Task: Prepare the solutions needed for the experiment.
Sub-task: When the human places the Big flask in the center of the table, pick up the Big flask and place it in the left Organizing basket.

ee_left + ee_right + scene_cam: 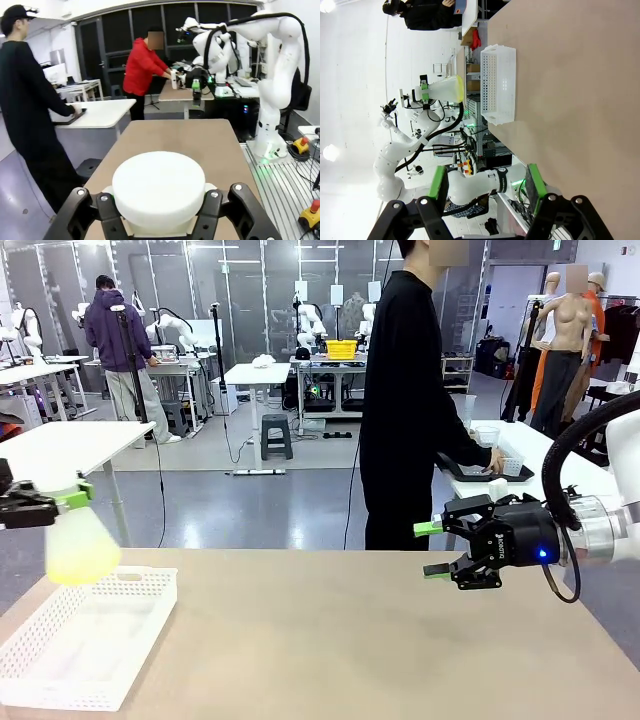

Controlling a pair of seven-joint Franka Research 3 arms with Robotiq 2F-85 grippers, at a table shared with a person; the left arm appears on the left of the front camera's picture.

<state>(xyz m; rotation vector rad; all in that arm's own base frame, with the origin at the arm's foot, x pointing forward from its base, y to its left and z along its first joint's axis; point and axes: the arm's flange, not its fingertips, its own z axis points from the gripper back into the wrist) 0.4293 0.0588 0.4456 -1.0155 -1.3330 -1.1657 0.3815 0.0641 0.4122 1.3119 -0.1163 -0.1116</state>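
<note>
Leftmost, the left gripper is clamped on the neck of a translucent white conical flask, its green pads pinching the narrow top so the wide base hangs free below the fingers. Holding it by the neck probably keeps the body upright and the liquid settled. The flask hangs just above a white perforated plastic basket, which sits directly beneath the gripper on the tan table; I judge the flask is either lifted out of the basket or about to be set into it, which one I cannot tell. From the left wrist camera the flask's round white top sits between that gripper's black fingers. The solution is a shallow pale yellow-green layer pooled in the flask's base, translucent and glowing slightly against the white wall; in the right wrist view it reads as a yellow band at the wide end of the flask. Well apart to the right, the right gripper hovers over the bare table with its jaws spread and nothing between them, likely waiting to receive something. Beyond it, a person in black stands at the far side, reaching toward a dark tray on a neighbouring white table.
</note>
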